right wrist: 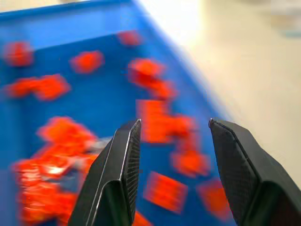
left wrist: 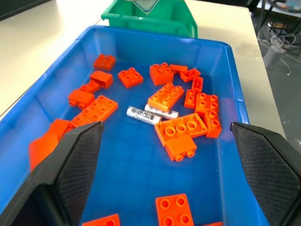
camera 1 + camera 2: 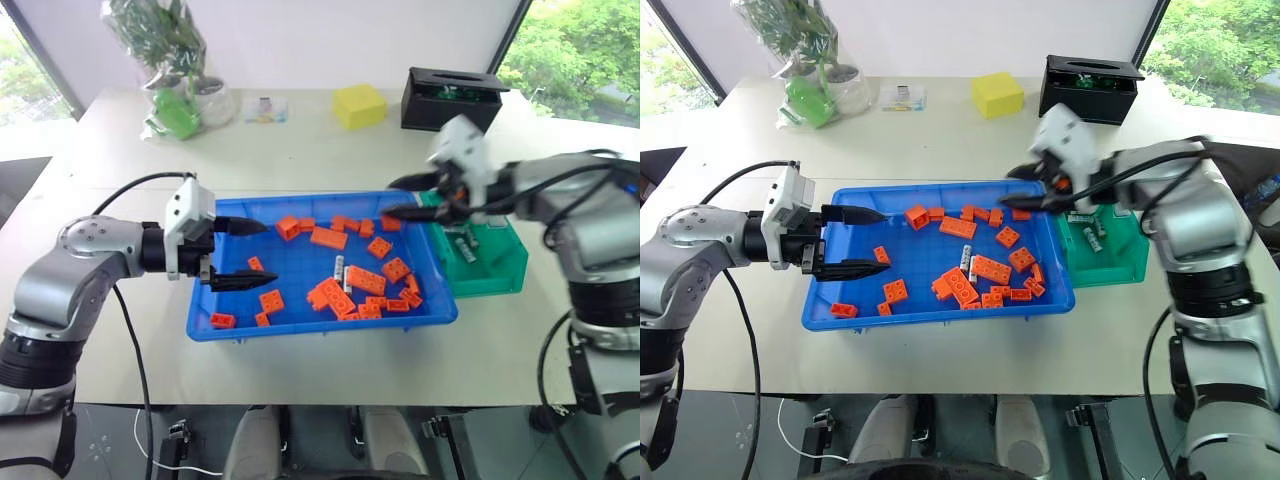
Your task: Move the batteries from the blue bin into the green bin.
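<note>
Left tool (image 3: 243, 254) (fingers apart) faces two batteries (image 2: 151, 113) among bricks (image 2: 180, 128).

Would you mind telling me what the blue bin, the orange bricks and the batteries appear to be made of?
Blue bin: likely moulded plastic, smooth and slightly glossy, with a rolled rim.
Orange bricks: probably hard plastic, uniform colour, crisp round studs.
Batteries: seemingly metal cylinders in a shiny silver printed wrap; the casing underneath is hidden.
</note>
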`<state>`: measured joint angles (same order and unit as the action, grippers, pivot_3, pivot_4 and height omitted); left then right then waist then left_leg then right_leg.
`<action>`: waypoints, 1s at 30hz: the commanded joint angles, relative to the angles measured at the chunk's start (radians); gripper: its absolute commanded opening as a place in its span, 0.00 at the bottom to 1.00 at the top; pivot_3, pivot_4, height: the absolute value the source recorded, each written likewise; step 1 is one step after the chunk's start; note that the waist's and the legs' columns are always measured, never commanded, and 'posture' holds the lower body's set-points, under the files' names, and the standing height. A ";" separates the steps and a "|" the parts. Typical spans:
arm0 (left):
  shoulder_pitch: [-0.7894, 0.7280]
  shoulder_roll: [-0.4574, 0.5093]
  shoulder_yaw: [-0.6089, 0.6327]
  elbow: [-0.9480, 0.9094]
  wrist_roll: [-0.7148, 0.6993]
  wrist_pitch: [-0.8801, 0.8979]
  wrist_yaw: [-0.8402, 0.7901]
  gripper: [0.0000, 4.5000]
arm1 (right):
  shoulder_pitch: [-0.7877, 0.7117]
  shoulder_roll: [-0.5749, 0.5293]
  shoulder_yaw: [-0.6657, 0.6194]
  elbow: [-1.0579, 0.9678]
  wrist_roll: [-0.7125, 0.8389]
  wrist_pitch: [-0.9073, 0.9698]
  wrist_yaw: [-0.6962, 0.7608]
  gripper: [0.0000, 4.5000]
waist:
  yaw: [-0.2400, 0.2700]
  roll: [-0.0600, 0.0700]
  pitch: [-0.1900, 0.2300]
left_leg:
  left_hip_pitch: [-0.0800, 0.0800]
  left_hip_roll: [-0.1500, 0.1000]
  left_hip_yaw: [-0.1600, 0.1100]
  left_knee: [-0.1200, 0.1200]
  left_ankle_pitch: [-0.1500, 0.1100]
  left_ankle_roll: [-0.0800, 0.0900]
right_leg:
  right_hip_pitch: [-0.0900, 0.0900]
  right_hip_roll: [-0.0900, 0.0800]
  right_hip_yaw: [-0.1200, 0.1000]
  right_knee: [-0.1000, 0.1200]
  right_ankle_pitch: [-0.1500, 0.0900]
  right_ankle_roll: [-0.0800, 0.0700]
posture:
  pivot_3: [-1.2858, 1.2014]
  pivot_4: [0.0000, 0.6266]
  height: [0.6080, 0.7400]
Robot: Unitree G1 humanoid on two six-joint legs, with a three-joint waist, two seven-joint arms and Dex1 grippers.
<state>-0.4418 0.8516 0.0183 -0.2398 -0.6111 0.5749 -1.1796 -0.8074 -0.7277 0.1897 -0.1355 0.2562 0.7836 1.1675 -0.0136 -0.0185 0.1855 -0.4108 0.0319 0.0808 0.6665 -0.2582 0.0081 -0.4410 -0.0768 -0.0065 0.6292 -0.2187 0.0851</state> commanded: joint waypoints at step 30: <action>0.041 0.023 0.088 -0.086 -0.021 0.021 0.062 1.00 | -0.007 0.185 0.279 0.347 -0.293 -0.351 0.015 0.79 | -0.001 -0.001 0.000 | -0.001 0.000 0.002 0.001 0.000 0.000 | 0.000 0.000 -0.001 0.000 0.001 0.002 | 0.52 0.24 0.97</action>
<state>-0.3807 0.8649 0.0987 -0.3199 -0.6370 0.6175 -1.1104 -0.8095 -0.5498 0.4724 0.2029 -0.0254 0.4463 1.1881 -0.0147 -0.0193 0.1856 -0.4113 0.0315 0.0829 0.6670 -0.2582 0.0081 -0.4410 -0.0770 -0.0074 0.6297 -0.2174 0.0874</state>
